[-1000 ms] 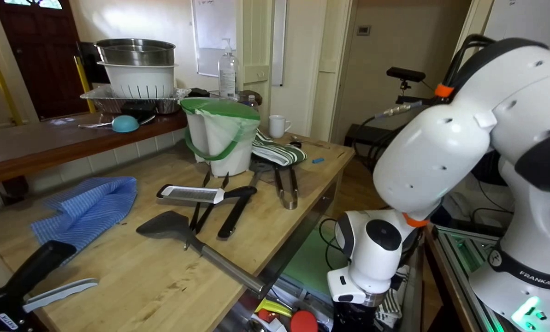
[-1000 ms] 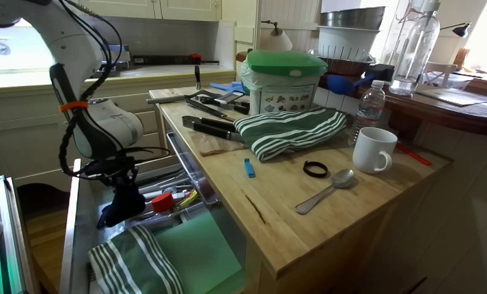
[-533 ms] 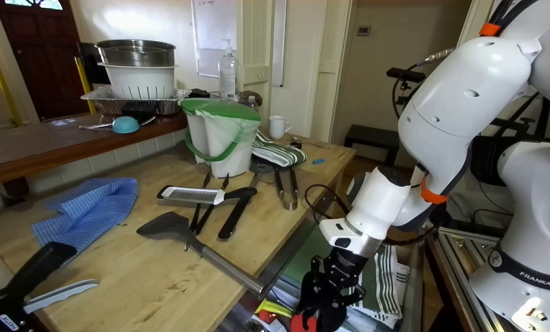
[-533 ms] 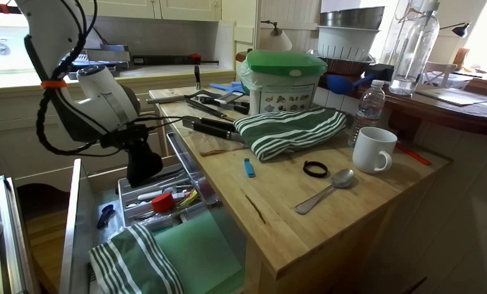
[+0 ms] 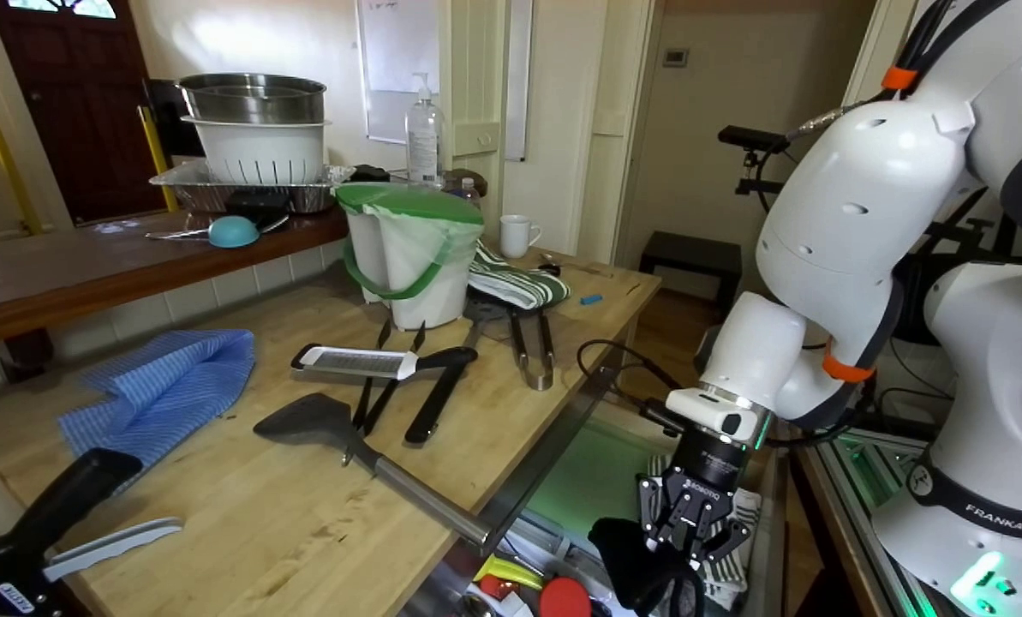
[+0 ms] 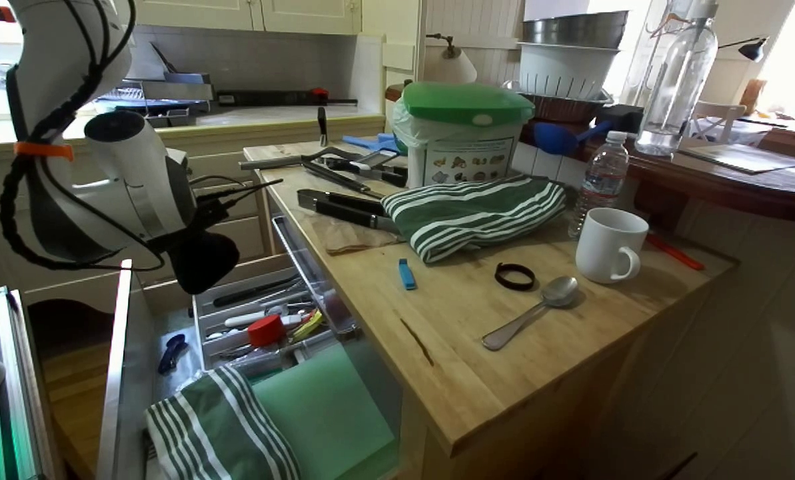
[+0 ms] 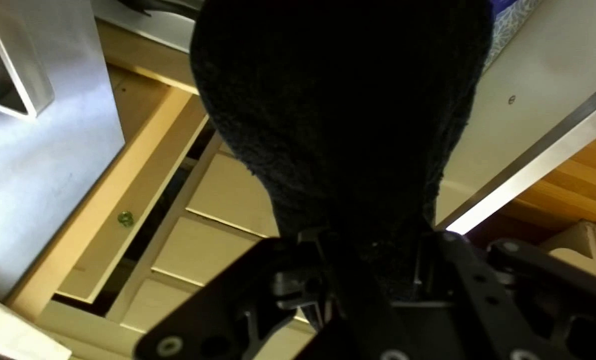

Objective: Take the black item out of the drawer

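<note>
The black item is a soft-looking matte black lump, in an exterior view (image 5: 626, 553), in an exterior view (image 6: 204, 263) and large in the wrist view (image 7: 337, 110). My gripper (image 7: 372, 240) is shut on its narrow end; the fingers stand apart with black material between them. In an exterior view the gripper (image 5: 680, 553) points down and holds the item raised over the open drawer (image 5: 592, 480). The drawer's metal rim (image 6: 112, 380) shows in an exterior view. The fingertips are mostly hidden behind the item there.
The drawer holds a utensil tray with a red lid (image 6: 266, 331), a striped cloth (image 6: 224, 427) and a dark blue object (image 6: 172, 353). On the wooden counter (image 6: 450, 373) stand a green-lidded bucket (image 6: 464, 133) and a mug (image 6: 610, 243). A spatula handle (image 5: 433, 501) overhangs the counter edge.
The gripper has lifted the black item from low in the drawer. It moved toward the counter first, then back away from it. The dark blue object in the drawer is uncovered.
</note>
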